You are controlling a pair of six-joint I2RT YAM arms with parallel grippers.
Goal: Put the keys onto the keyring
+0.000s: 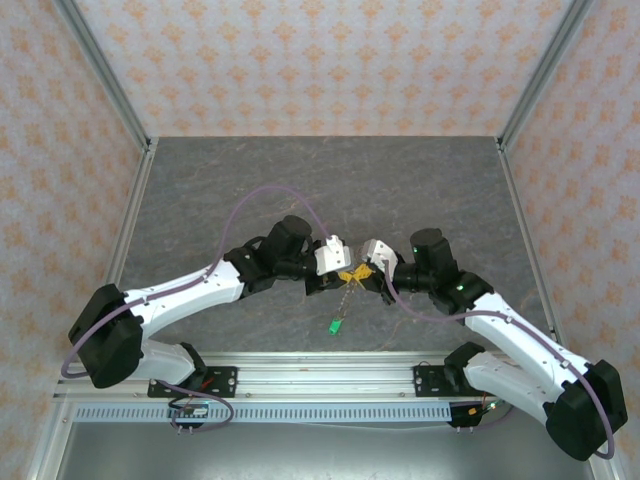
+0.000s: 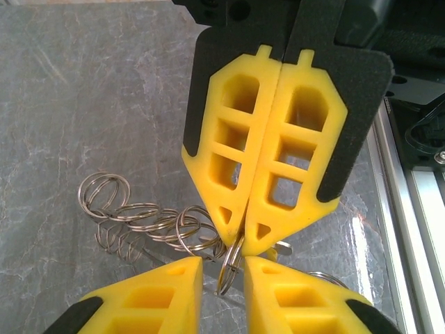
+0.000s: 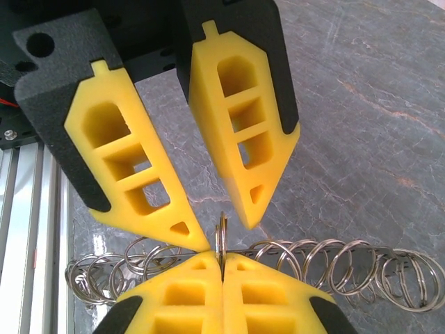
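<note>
Right pincer [image 3: 222, 259] pinched on a thin ring [image 3: 221, 236] beside the keyring chain [image 3: 327, 268], left pincer [image 2: 222, 264] narrowly apart around it; no keys visibly threaded yet.

Left arm [image 1: 190, 290], right arm [image 1: 510, 340]: white link shells, black joints and bases. Lilac cable [image 1: 262, 195] looped along each. Left hand [image 2: 222, 275], right hand [image 3: 221, 275]: black finger backs, yellow latticed pads [image 3: 240, 97] tapering to points.

Grey tabletop [image 1: 250, 180], possibly marble-print; peach patterned walls [image 1: 330, 60]; aluminium corner posts [image 1: 105, 70].
</note>
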